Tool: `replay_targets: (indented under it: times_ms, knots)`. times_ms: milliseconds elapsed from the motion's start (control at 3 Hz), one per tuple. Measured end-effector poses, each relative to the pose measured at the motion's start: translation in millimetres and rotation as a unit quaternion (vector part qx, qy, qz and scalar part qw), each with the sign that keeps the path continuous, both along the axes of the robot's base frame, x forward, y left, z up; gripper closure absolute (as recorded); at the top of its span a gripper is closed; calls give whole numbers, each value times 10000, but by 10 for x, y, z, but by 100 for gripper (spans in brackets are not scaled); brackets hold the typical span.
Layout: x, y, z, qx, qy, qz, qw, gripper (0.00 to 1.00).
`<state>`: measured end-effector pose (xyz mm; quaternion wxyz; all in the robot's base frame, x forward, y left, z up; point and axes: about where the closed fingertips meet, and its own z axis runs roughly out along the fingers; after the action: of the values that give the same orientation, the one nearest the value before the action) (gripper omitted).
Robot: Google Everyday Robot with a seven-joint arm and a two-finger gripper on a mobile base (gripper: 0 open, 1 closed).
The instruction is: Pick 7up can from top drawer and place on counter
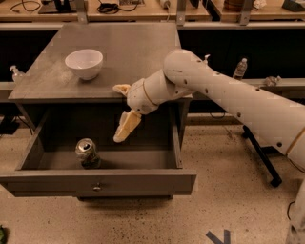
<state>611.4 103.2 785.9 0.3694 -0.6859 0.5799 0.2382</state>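
Observation:
The 7up can [87, 152] stands upright in the left part of the open top drawer [95, 183], silver top up. My gripper [117, 113] hangs over the drawer just below the counter's front edge, up and to the right of the can and apart from it. Its cream fingers [127, 126] are spread open and hold nothing. The grey counter [133, 47] is the cabinet top behind the gripper.
A white bowl [84, 63] sits on the left of the counter. A clear plastic bottle [240, 68] stands behind my arm at the right. A small pump bottle [15, 73] stands at the left. A pale wooden bench [143, 9] with cables runs along the back.

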Motion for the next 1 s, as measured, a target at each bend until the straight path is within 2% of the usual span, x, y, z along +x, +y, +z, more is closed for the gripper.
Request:
replay_targets:
  times_ms: [333,667,1000]
  knots:
    - [0,0,1,0,0,0,10000,0]
    - [-81,-111,208,205,-400,-151,9989,0]
    - [-422,-302,852,732,-1497,-411,9852,1]
